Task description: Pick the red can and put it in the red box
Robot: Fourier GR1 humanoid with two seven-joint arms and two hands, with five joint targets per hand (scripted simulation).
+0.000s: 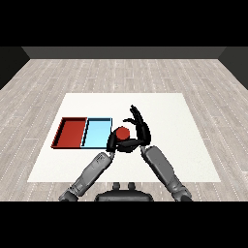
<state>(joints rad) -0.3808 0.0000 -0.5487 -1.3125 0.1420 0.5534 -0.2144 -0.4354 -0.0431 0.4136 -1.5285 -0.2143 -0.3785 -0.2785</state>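
Red can (122, 132): sat just left of the frame's centre, on the white table, immediately right of the light blue tray; only its round red top and a little of its side showed, the rest was covered by black fingers.
Left hand (115, 142): came in from the lower left of the frame on its grey forearm and reached the can's lower left side; its fingers were curled round the can at its base.
Right hand (139, 127): came in from the lower right and stood at the can's right side, with its fingers straight and fanned toward the upper centre of the frame (they rose above the can rather than wrapping it); its thumb pointed left across the can's near side, below its top, and whether it touched the can could not be told.
Red tray (64, 131): lay in the left half of the frame, the leftmost of the 2 trays, with nothing inside it, well apart from the can.
Light blue tray (96, 133): lay touching the red tray's right edge, between that tray and the can, and also held nothing.
White table (169, 116): filled the middle of the frame, with both trays on its left part and the can near its middle.
Floor (58, 72): grey wooden planks showed around the table toward the upper frame.
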